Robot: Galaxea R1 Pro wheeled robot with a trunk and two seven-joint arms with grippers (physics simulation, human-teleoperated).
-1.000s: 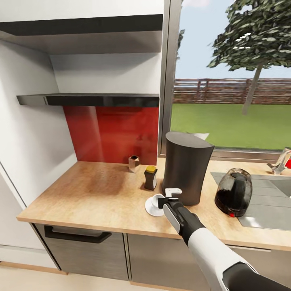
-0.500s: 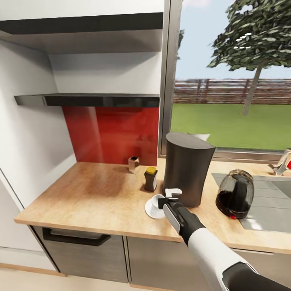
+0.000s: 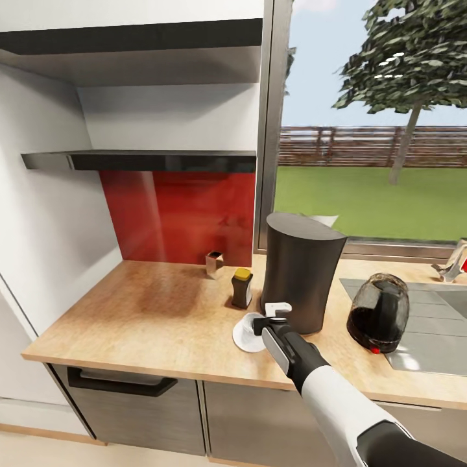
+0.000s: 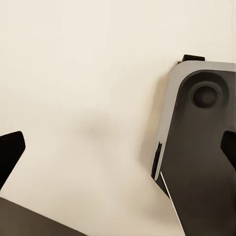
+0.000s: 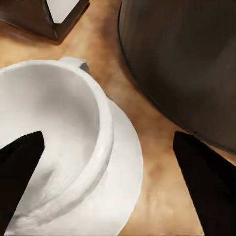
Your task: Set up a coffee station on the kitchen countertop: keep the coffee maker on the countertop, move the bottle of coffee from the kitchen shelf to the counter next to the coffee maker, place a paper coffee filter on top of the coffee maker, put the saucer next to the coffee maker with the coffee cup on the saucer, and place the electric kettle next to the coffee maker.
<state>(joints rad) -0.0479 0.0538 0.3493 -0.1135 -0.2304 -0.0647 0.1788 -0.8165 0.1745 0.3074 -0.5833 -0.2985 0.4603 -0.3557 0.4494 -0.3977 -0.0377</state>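
The white ceramic coffee cup (image 5: 46,142) is seated on the white round saucer (image 5: 125,167), just beside the tall dark cylindrical coffee maker (image 3: 299,269) on the wooden counter (image 3: 149,311). The right pincer (image 3: 272,319) is spread wide around the cup. A sideways withdrawal could clip the rim and tip it. The left pincer (image 4: 118,157) is spread, empty.

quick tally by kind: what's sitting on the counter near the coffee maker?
coffee maker: 1
bottle of coffee: 1
coffee cup: 1
saucer: 1
electric kettle: 1
small metal holder: 1
Total: 6
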